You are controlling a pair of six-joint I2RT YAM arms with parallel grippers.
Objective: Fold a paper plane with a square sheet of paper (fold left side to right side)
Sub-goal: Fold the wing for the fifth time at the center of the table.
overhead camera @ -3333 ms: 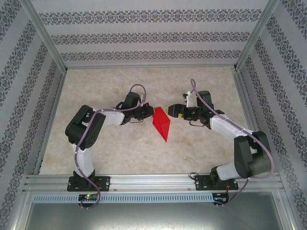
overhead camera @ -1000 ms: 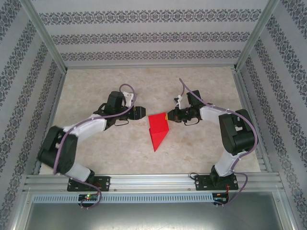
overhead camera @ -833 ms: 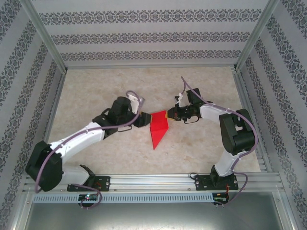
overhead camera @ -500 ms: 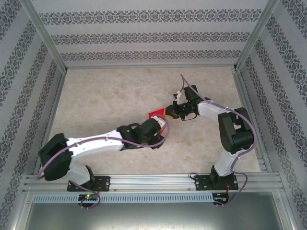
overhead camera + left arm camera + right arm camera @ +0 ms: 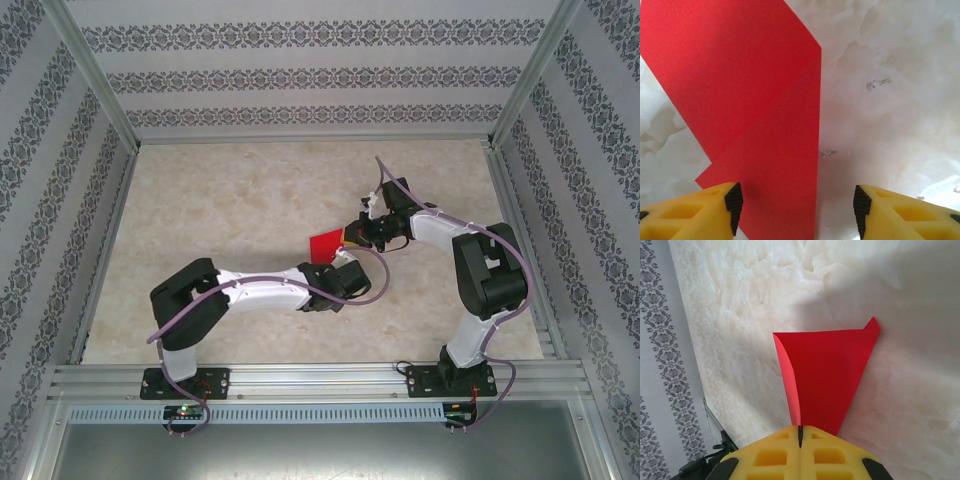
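The red sheet of paper (image 5: 324, 243) lies folded and pointed on the table, its near part hidden under my left arm. In the right wrist view the red paper (image 5: 832, 370) tapers toward my right gripper (image 5: 800, 430), which is shut on one raised layer at its narrow end. In the top view the right gripper (image 5: 352, 236) sits at the sheet's right corner. My left gripper (image 5: 796, 210) is open low over the table, one fingertip (image 5: 733, 206) over the paper (image 5: 750, 100) and the other beyond its straight creased edge. From above, the left gripper (image 5: 335, 263) is at the sheet's near side.
The pale marble-patterned table (image 5: 220, 200) is bare around the paper. Patterned walls with aluminium posts (image 5: 95, 85) enclose it on three sides. An aluminium rail (image 5: 320, 378) with both arm bases runs along the near edge.
My left arm has swung from the paper's left side round to its near side and stretched over its pointed end. The right gripper has shut on the right corner, edging slightly to the left.
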